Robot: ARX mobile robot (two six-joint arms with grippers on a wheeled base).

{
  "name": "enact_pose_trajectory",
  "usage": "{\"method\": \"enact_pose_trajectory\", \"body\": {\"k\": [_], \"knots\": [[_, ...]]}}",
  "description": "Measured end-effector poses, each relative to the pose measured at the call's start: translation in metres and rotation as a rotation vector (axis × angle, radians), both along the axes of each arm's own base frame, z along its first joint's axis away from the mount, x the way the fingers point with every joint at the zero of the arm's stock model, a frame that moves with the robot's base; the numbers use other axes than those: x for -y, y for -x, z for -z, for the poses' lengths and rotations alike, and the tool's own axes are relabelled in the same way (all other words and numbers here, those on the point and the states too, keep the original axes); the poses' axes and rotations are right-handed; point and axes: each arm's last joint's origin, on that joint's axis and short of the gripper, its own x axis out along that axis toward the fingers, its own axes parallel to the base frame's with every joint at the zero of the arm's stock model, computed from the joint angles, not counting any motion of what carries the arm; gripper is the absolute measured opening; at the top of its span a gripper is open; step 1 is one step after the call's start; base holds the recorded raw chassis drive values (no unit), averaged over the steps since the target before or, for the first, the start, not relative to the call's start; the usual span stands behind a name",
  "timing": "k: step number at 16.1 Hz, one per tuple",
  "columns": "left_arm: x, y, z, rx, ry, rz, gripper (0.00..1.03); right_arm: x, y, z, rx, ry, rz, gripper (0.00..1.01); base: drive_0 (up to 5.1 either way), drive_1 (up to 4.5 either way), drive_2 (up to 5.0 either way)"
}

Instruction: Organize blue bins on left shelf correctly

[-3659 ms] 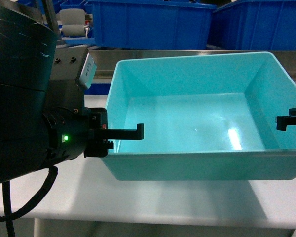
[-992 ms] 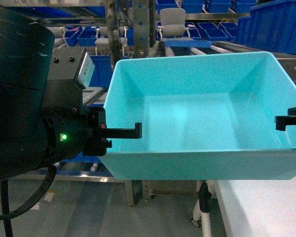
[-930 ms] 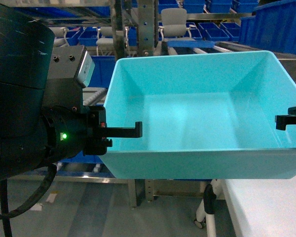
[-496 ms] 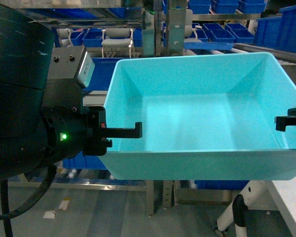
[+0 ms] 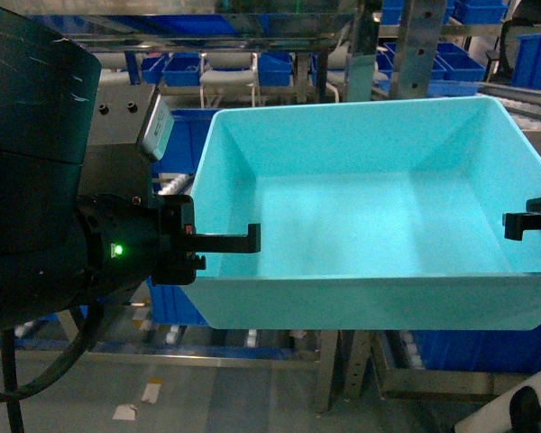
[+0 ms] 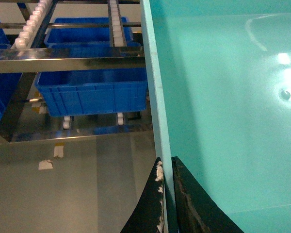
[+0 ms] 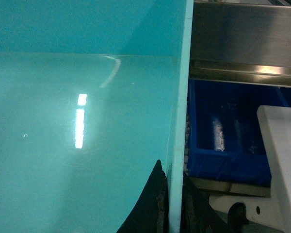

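You saw the empty light turquoise plastic bin (image 5: 361, 225) held aloft, left end effector (image 6: 166, 194) and right end effector (image 7: 170, 204) each clamped on a side wall, steel roller shelf (image 6: 63, 51) beyond.

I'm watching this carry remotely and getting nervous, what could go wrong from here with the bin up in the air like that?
The turquoise bin hangs over open floor, held only by the left gripper and right gripper, each pinching a thin side wall. If either slips, it may tilt or drop.

The steel shelf posts stand close behind the bin; swinging further could knock its far rim against them.
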Motion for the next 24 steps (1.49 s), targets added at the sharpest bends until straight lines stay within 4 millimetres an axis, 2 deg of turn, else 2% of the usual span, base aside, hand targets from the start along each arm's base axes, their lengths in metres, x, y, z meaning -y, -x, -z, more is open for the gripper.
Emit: {"method": "enact_pose_trajectory", "body": {"k": [17,21,24], "knots": [[0.0,-0.0001,-0.0002,0.002,0.001,0.0,0.02,0.0,-0.0003,-0.0008,0.009,0.0,0.0,0.02,-4.2,4.39,-0.3],[-0.0019,-0.0007,0.0,0.002,-0.003,-0.011,0.02,-0.002,-0.0003,-0.0007,0.006,0.0,-0.006,0.02,-0.2,0.52,-1.0],[-0.0002,0.0001,0.0,0.001,-0.004,-0.005,0.02,-0.0013,-0.0001,-0.0003,0.002,0.001,-0.001,0.02,-0.1,4.03,-4.2]]}}
